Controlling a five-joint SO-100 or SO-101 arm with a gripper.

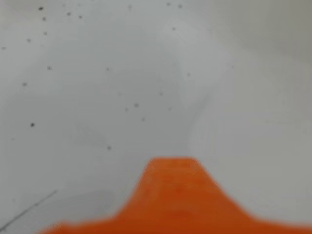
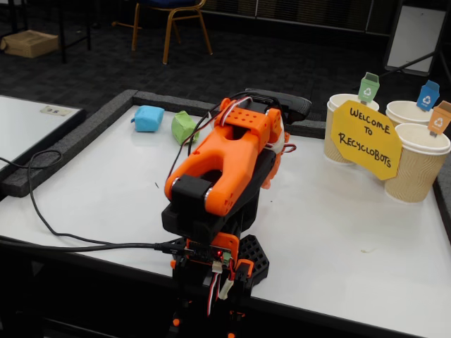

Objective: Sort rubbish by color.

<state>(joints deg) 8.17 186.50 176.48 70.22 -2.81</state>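
Two wads of rubbish lie at the far left of the white table [image 2: 338, 232] in the fixed view: a light blue one [image 2: 148, 118] and, just right of it, a green one [image 2: 184, 127]. My orange arm [image 2: 225, 158] is folded low over its base, and its bulk hides the gripper in that view. In the wrist view only one blurred orange finger [image 1: 171, 195] of the gripper shows at the bottom edge, over bare speckled table [image 1: 146, 87]. No wad appears in the wrist view. The other finger is out of frame.
Three tan paper cups [image 2: 416, 165] stand at the table's far right with green [image 2: 368, 87], blue [image 2: 428, 95] and orange [image 2: 440, 117] tags, behind a yellow sign [image 2: 365, 138]. A black cable [image 2: 42, 211] trails over the left front. A raised grey border [image 2: 84, 134] edges the table.
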